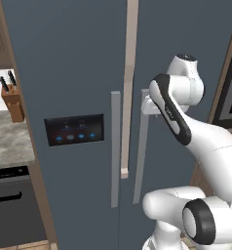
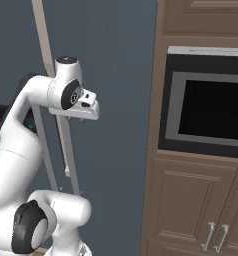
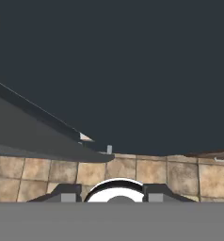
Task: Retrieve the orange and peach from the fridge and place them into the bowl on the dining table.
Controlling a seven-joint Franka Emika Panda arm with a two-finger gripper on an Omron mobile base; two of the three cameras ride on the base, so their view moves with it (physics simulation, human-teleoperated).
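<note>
The tall slate-blue two-door fridge (image 1: 74,73) is seen shut, so the fruit cannot be reached. The two-finger gripper (image 1: 148,105) is held against the right door's long grey vertical handle (image 1: 141,156), presumably for pulling; whether its fingers are clamped cannot be told.

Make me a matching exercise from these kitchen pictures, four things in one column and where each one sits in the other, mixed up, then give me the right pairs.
Things:
1. knife block
2. dark panel with blue lights
3. built-in oven
4. gripper

Places:
A. set in the brown wooden cabinets to the right of the fridge
B. at the right-hand door handle
C. on the stone counter to the left of the fridge
D. on the fridge's left door

Pairs: 1-C, 2-D, 3-A, 4-B
</note>
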